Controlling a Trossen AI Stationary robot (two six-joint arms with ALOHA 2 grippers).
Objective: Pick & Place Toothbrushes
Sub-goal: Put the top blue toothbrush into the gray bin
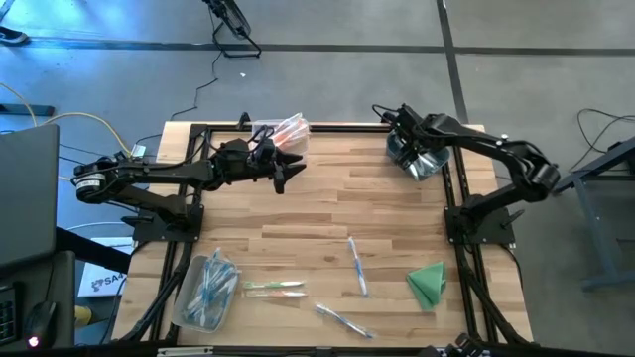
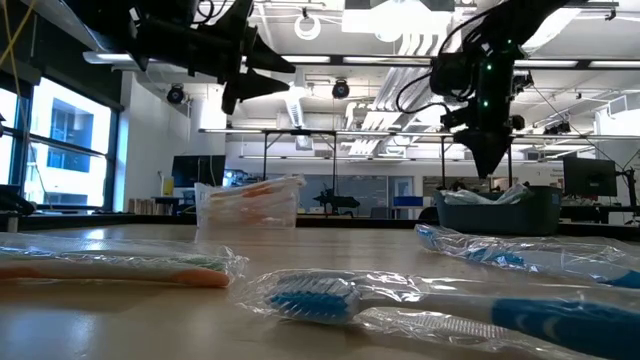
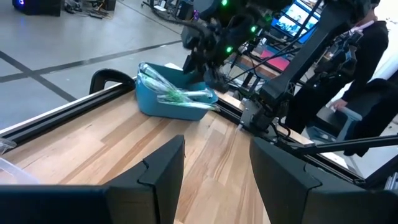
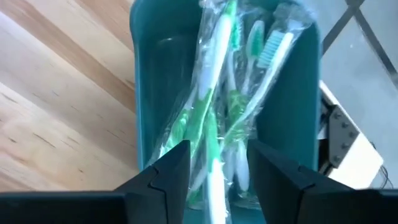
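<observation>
No writing was legible; the right gripper point(image 4: 217, 163) hung parted, grasping nothing, just above green toothbrushes point(image 4: 214, 106) lying wrapped in the teal bin point(image 4: 149, 81).

Both arms were matte black, built of slim jointed links with loose black cables looped along them. The left arm point(image 1: 149, 178) carried a rounded silver-marked joint near its base. The right arm point(image 1: 496, 159) showed small green indicator lights near its wrist. Each ended in flat, angular black jaws.

Overhead view straight down, low view table-level, right wrist close in on the teal bin point(image 4: 292, 93), left wrist looking across the table.
</observation>
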